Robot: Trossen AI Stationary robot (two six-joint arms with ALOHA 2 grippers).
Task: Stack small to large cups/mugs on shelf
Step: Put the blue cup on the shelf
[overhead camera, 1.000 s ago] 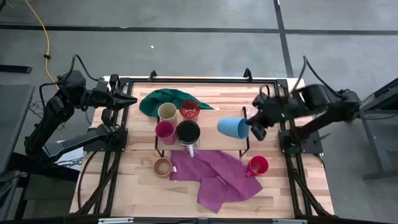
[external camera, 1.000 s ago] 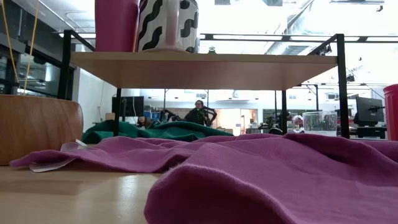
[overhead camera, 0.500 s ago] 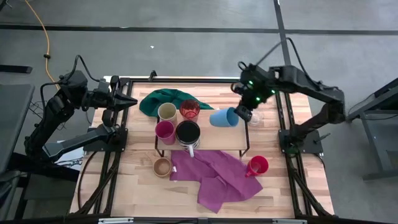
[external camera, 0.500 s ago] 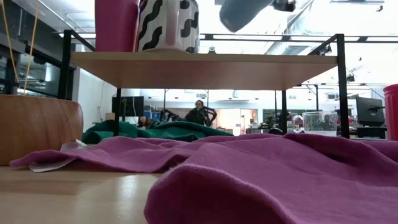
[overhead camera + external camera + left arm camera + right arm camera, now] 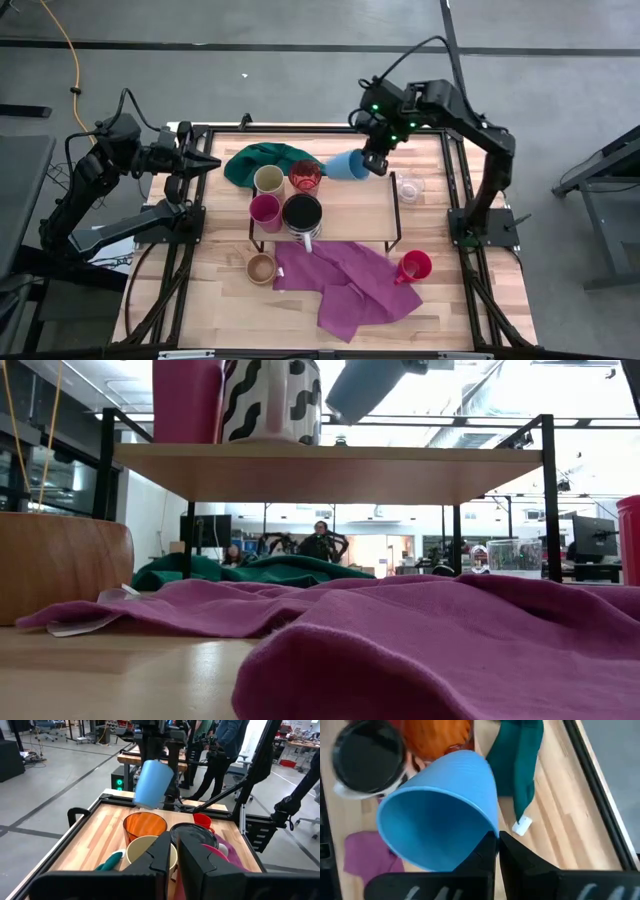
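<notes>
**Holding the blue cup tilted above the shelf's back edge**

Gripping the rim of the blue cup, the right gripper has its two fingers pressed together on the cup's wall, as the right wrist view shows. In the high view the cup sticks out from the gripper toward 9 o'clock, lying on its side with the open mouth facing the gripper. The low view shows it in the air, tilted, clear above the shelf.

From the blue cup, the translucent red cup sits just beside it at 8 o'clock, the cream cup farther along at 9 o'clock. The magenta cup and the striped mug stand on the shelf toward 7 o'clock. The clear glass is near at 4 o'clock, off the shelf's right end.

On the tabletop in front, the wooden cup and the red mug flank the purple cloth; the green cloth lies behind the shelf.

The left gripper waits at the table's left edge, fingers nearly together on nothing.
</notes>
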